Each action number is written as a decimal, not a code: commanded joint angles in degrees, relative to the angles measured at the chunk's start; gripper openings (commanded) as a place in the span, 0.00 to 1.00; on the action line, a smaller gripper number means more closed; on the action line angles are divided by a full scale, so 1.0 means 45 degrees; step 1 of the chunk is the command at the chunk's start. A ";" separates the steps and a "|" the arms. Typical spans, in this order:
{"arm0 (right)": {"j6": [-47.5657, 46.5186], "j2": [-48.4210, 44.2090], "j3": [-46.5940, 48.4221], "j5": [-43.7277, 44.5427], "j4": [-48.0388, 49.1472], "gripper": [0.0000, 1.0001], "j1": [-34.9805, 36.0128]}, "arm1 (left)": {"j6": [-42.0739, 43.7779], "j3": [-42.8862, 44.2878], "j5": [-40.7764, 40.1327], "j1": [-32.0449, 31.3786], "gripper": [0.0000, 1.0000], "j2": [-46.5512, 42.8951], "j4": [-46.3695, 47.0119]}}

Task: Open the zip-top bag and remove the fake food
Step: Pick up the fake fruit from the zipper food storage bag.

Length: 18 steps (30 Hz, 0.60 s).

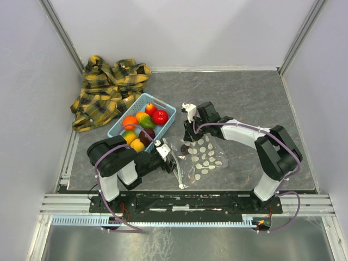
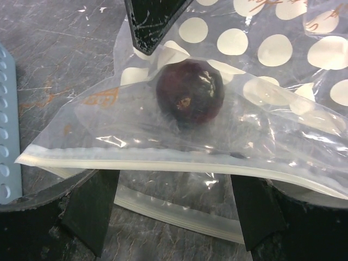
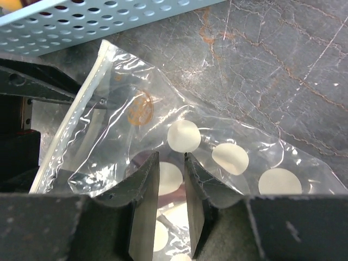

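One fruit [image 2: 190,92] in bag [image 2: 283,141], beyond left jaws

The zip-top bag [image 1: 202,156] lies by the counter's near edge, one fruit [image 2: 190,92] inside — basket [image 1: 165,103] of fruits [image 1: 144,120] just behind-left; shirt [image 1: 106,89] in the far left corner.

Bag's a clear plastic zip-top bag [image 2: 283,136], thin glossy film, all crinkles and glare, with flat matt white dots. Dark maroon round fruit [image 2: 190,92] inside is shiny plastic, a bit scuffed. Light blue perforated basket [image 3: 109,22] is smooth plastic. Grey marble-look tabletop [image 3: 261,60] is dull and scratched. Yellow plaid cloth [image 1: 106,89] is soft and rumpled. The right gripper [image 3: 171,163] has black fingers [image 3: 142,201], matt and scuffed.
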 commanded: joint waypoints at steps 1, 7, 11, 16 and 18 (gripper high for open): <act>-0.0556 -0.1051 -0.0494 0.0226 0.0186 0.33 0.0029 | 0.0302 -0.0069 0.1018 0.0060 0.87 -0.0113 0.1399; -0.2395 -0.2088 -0.0934 0.0335 -0.0976 0.43 0.0026 | 0.0465 0.0039 0.1358 0.0060 0.86 -0.0013 0.1400; -0.5478 -0.2787 -0.0910 0.0248 -0.2543 0.50 0.0038 | 0.0486 0.0122 0.1214 0.0051 0.86 0.0109 0.1403; -0.9175 -0.3214 -0.1478 -0.0368 -0.2505 0.55 0.0048 | 0.0392 0.0243 0.1069 0.0053 0.85 0.0215 0.1411; -1.0615 -0.3051 -0.1357 -0.0578 -0.2732 0.59 0.0044 | 0.0351 0.0246 0.1085 0.0052 0.85 0.0197 0.1399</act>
